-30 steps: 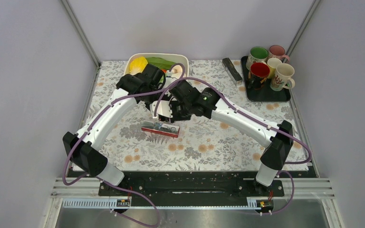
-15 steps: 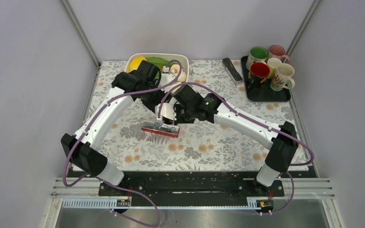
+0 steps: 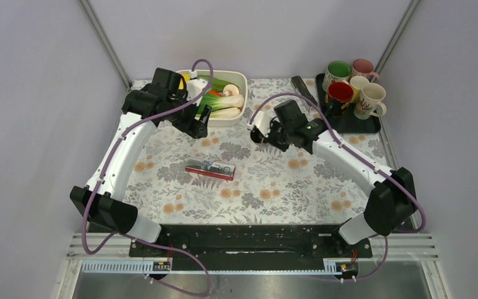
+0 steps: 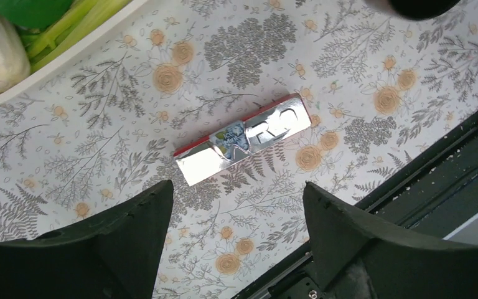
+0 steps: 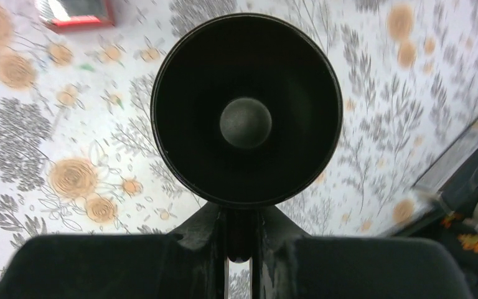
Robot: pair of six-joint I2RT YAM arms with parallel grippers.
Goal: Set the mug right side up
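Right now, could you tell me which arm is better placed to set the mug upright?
The right: the right gripper is shut on the handle of the round black mug. The left gripper hangs open and empty near the white vegetable bowl.

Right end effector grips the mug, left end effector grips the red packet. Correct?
No. The right end effector does grip the mug, but the left end effector is open and empty; the left wrist view shows the red packet lying loose on the table.
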